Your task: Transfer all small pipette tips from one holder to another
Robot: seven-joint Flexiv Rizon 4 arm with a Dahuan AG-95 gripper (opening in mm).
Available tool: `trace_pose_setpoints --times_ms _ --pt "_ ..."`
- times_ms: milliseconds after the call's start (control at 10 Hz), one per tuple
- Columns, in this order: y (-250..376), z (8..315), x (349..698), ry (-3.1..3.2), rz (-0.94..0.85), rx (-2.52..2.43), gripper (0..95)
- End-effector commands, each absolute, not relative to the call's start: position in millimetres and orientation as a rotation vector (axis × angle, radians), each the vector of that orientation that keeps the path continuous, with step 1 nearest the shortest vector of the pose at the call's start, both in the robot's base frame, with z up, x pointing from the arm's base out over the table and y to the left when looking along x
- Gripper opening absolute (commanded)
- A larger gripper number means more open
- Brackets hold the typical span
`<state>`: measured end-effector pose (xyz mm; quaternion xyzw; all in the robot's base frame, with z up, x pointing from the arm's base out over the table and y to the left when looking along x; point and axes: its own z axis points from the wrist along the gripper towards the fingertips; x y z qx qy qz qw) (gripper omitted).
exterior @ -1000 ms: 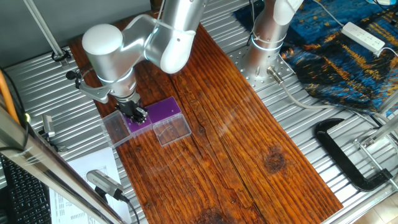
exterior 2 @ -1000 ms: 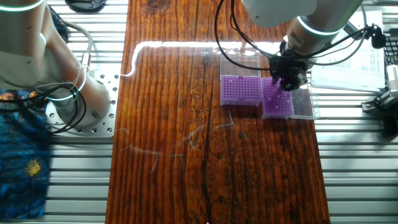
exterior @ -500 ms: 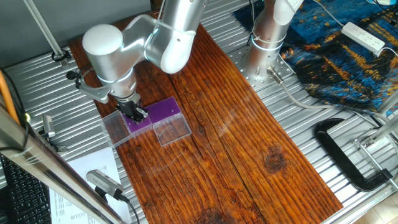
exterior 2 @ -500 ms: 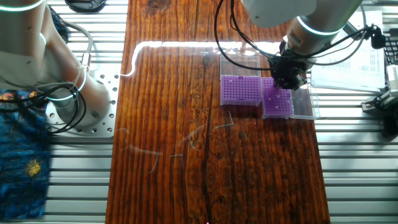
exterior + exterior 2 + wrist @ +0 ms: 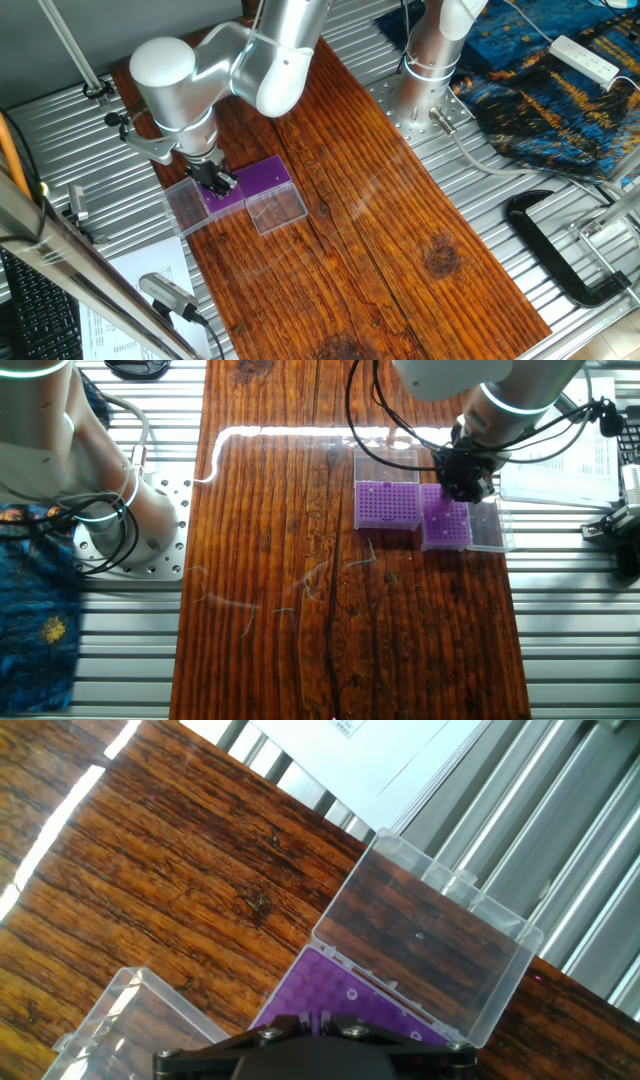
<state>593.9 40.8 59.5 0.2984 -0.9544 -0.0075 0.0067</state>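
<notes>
Claw: the black two-finger gripper (image 5: 464, 485) hangs low over the right-hand purple perforated square holder (image 5: 446, 523); whether its fingers are spread or closed cannot be told, as the hand view shows only the black mount.
Tips: the tiny whitish pipette tips appear, at best, as faint pale specks on that purple top.
Lids: a clear hinged plastic lid (image 5: 425, 948) lies open flat on the dark-stained wooden table (image 5: 290, 610).
Neighbour: the second purple perforated square holder (image 5: 386, 506) sits touching the first.
Beyond: white printed paper sheets (image 5: 370, 755) rest on the ribbed metal bench.
</notes>
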Motion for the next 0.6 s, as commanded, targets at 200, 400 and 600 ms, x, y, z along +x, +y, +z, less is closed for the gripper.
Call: trace_pose_setpoints --times_ms 200,400,600 --pt "41.4 69.9 592.6 -2.976 -0.021 0.939 0.0" --pt "42.0 80.1 591.5 -2.968 -0.018 0.951 0.0" --pt "43.2 92.1 589.5 -2.955 -0.017 0.96 0.0"
